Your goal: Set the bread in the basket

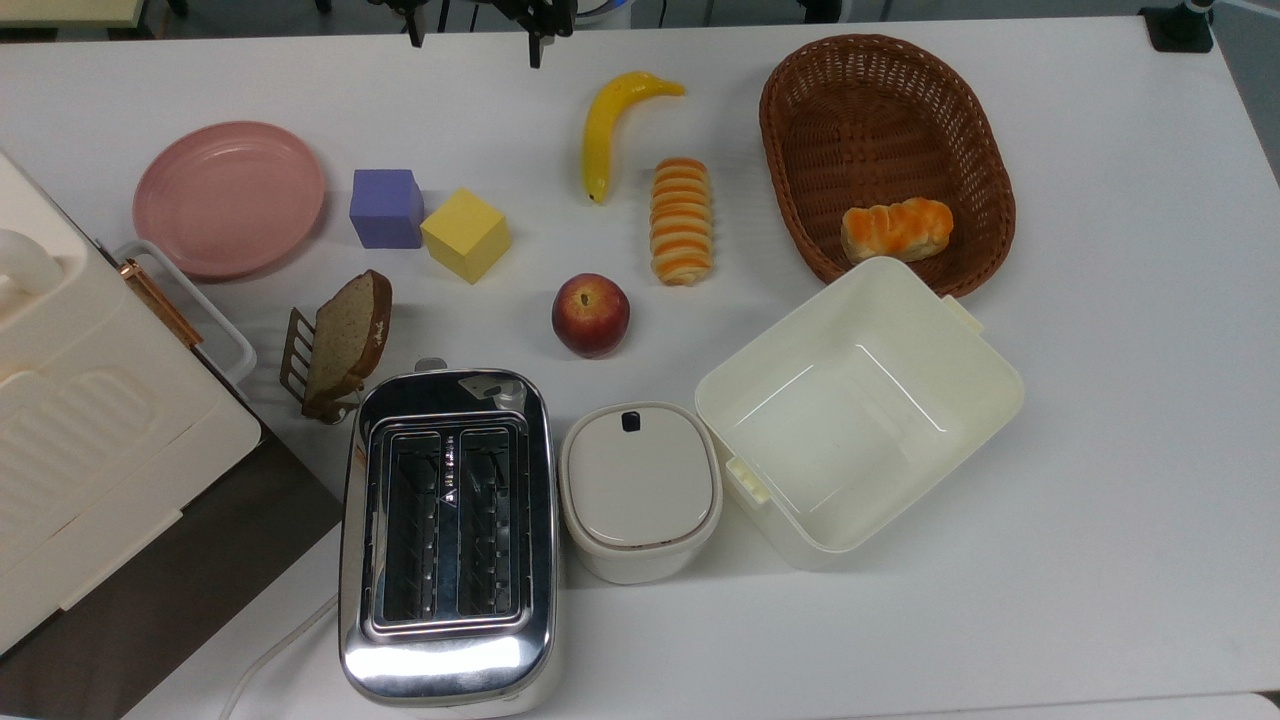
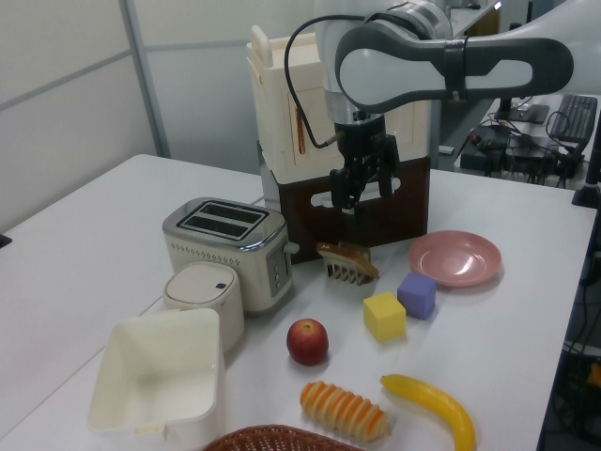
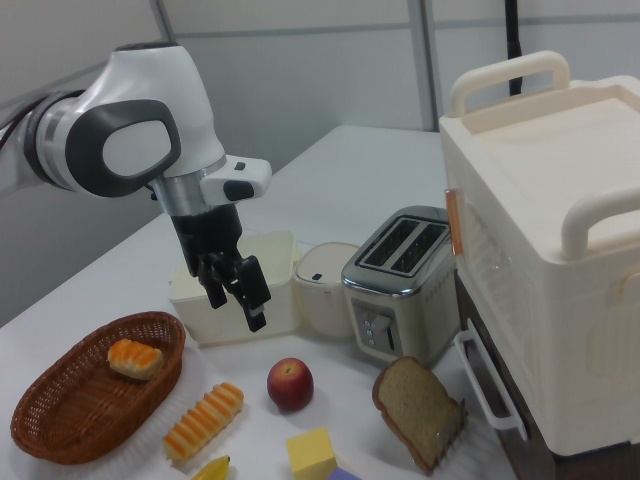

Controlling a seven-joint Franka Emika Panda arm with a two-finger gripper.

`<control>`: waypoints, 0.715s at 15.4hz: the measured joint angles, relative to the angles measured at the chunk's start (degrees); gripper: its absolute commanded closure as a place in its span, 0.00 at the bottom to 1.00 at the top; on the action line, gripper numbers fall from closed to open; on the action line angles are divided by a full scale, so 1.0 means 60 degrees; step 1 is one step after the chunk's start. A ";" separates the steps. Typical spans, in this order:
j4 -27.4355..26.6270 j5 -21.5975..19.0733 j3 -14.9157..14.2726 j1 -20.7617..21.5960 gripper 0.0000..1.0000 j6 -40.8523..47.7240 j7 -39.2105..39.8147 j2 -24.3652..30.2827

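The bread (image 1: pixel 681 220) is a long cream roll with orange-brown stripes, lying on the white table between the banana and the basket, also seen in the left view (image 2: pixel 344 411) and the right view (image 3: pixel 204 420). The basket (image 1: pixel 790 200) is dark-brown oval wicker at the top view's upper right, with an orange-glazed bun (image 1: pixel 897 229) inside it. My gripper (image 1: pixel 473 38) hangs open and holds nothing, high above the table's far edge in the top view, well left of the bread. In the left view the gripper (image 2: pixel 357 193) hovers above the bread slice.
Around the bread lie a banana (image 1: pixel 608 125) and an apple (image 1: pixel 590 314). Yellow (image 1: pixel 465 235) and purple (image 1: pixel 386 208) cubes, a pink plate (image 1: pixel 229 198), a bread slice on a rack (image 1: pixel 347 338), a toaster (image 1: pixel 447 535), a lidded pot (image 1: pixel 640 489), a cream tub (image 1: pixel 985 390) and a large cream box (image 1: pixel 90 440) also stand here.
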State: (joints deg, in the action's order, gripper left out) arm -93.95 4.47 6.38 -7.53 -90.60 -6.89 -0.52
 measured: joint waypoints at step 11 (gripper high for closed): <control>-0.0029 -0.0012 -0.0074 0.0143 0.00 0.0004 0.0249 -0.0048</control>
State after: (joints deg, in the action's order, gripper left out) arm -94.12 4.40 5.94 -6.68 -90.57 -5.40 -0.80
